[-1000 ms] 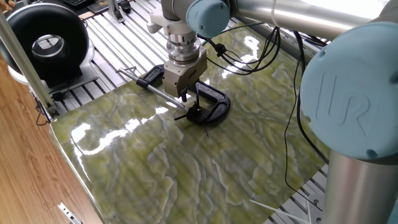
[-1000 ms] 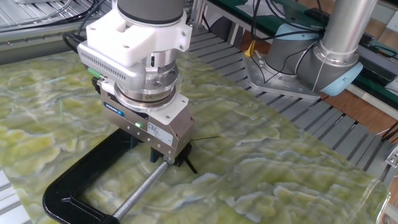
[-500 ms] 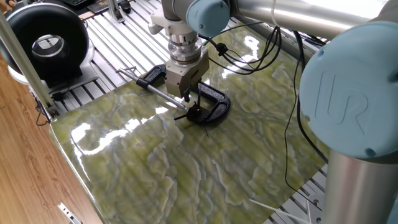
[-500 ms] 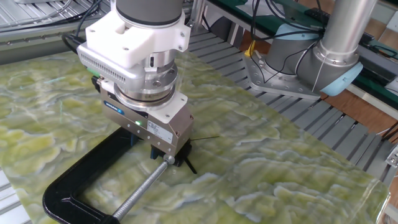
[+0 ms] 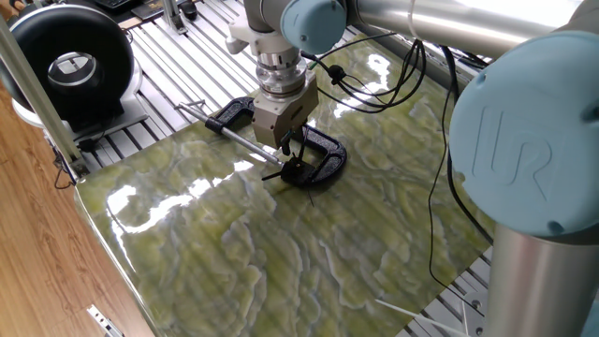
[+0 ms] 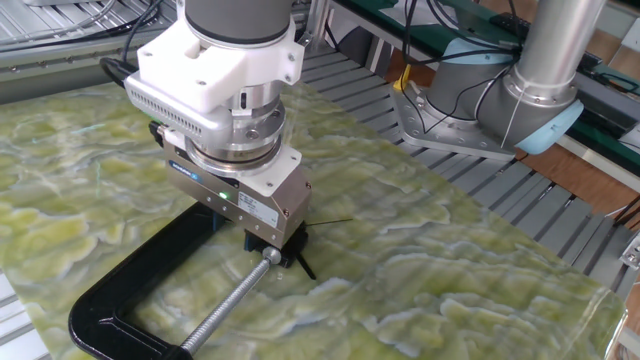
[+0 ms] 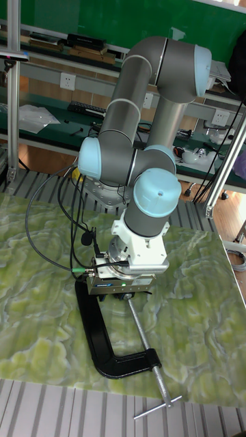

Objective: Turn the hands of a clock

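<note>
The light is bright and even, and it comes from above. On the glossy green counter (image 5: 281, 253) there are strong white glare patches, mostly at the left side and the far edge in one fixed view. Shadows are soft and short. All three pictures are quite sharp; only the close arm joint (image 5: 529, 140) looks slightly soft.

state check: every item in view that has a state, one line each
gripper: directly above the clamp's jaw, fingertips hidden behind its body; open or shut can't be told.
hands: two thin black pointers sticking out from under the gripper, one long and thin, one short and thicker; whether gripped is not visible.
C-clamp: lying flat on the table.
screw rod: run in toward the jaw, T-handle end over the table edge.
</note>
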`<state>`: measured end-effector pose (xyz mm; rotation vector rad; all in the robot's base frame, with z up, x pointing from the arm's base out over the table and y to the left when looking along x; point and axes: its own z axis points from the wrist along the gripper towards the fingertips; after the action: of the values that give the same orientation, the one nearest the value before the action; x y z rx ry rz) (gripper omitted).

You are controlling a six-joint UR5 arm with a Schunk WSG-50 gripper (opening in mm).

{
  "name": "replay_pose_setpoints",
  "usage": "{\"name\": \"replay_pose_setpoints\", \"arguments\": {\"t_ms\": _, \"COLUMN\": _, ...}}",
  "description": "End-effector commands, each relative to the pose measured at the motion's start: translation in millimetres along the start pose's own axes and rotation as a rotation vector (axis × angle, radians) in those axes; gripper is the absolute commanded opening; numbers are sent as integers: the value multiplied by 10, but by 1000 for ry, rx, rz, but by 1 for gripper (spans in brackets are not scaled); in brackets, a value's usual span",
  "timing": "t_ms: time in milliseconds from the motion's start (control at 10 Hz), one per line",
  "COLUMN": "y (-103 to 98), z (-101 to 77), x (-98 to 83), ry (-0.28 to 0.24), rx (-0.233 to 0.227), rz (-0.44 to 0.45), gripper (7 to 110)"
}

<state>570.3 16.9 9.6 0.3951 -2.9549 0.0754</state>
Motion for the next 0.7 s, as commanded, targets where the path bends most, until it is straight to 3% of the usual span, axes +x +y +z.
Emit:
{"name": "replay_pose_setpoints", "arguments": {"t_ms": 0, "y": -16, "z": -1, "x": 51, "ry": 17, "rx": -2, "rz": 9, "gripper": 44}}
{"name": "replay_pose_setpoints", "arguments": {"t_ms": 600, "y": -21, "z": 2, "x": 83, "ry": 28, "rx": -2, "rz": 6, "gripper": 44}}
